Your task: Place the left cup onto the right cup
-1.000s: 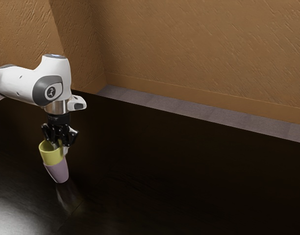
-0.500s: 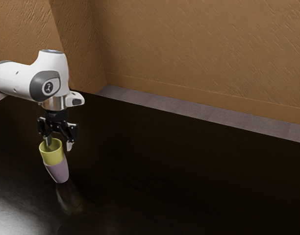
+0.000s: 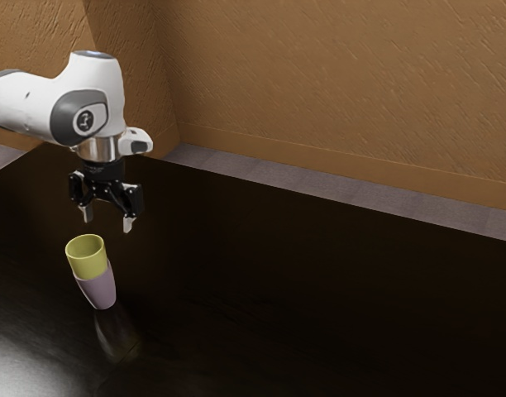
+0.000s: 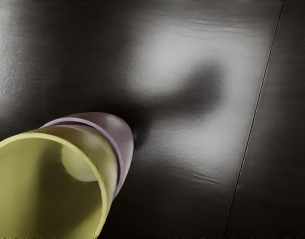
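The exterior camera stands off the side of the dark table (image 3: 319,289), raised, and looks down at a slant across it toward the tan walls (image 3: 336,74), whose corner falls in the frame's upper left. The white arm (image 3: 46,120) enters from the left edge. The wrist camera rides at the arm's end and looks steeply down from close above into the yellow-green cup (image 4: 48,194), which is nested in the lilac cup (image 4: 121,137). Both views share these cups and the tabletop around them.
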Tool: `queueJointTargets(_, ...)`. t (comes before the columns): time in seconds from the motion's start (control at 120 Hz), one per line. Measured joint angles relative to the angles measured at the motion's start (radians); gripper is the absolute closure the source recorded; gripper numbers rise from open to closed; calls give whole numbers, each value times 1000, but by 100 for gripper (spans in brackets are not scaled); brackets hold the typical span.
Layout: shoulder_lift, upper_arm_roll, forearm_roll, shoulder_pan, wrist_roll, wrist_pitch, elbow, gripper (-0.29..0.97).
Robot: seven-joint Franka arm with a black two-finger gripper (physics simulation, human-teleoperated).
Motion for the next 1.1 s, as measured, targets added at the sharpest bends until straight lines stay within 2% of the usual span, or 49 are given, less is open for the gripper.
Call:
queueJointTargets(0.467, 7, 95, -13, -213, -2, -106, 142, 0)
queueJointTargets(0.733, 14, 202, -13, -350, 17, -127, 180, 0)
queueJointTargets(1.1, 33, 219, -14, -385, 50, -131, 224, 0)
